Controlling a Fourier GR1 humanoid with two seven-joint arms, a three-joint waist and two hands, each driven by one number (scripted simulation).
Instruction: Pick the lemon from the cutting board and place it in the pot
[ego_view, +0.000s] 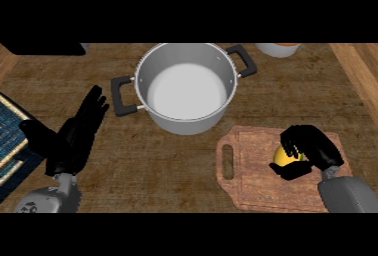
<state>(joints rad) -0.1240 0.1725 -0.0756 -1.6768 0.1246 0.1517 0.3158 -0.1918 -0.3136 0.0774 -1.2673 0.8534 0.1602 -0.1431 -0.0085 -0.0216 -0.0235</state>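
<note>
A: Head view, looking steeply down at the desk (177, 170). The lemon (281, 156) sits on the wooden cutting board (255, 185), toward its right side, and most of it is covered; only a yellow patch shows.

B: How do you reckon it handles?

A: Light, I'd say, and stiff enough not to squash, but rounded and waxy-skinned, so it could roll or slip out sideways. Best taken across its middle, fingers on one flank and thumb on the other.

B: And that's roughly what we're seeing?

A: Looks like it. The right robot hand (311, 146) is on the lemon, fingers curled over the top and the thumb wrapped under the near side, so it's clamped round the fruit. Whether the lemon is clear of the board, I can't tell from this angle.

B: The other one?

A: The left robot hand (74, 137) rests at the left of the view, fingers straight and apart, holding nothing, well away from the board.

B: And the target?

A: The steel pot (215, 112) stands just beyond the board's far left corner, mouth open, black handles out to both sides.
</note>
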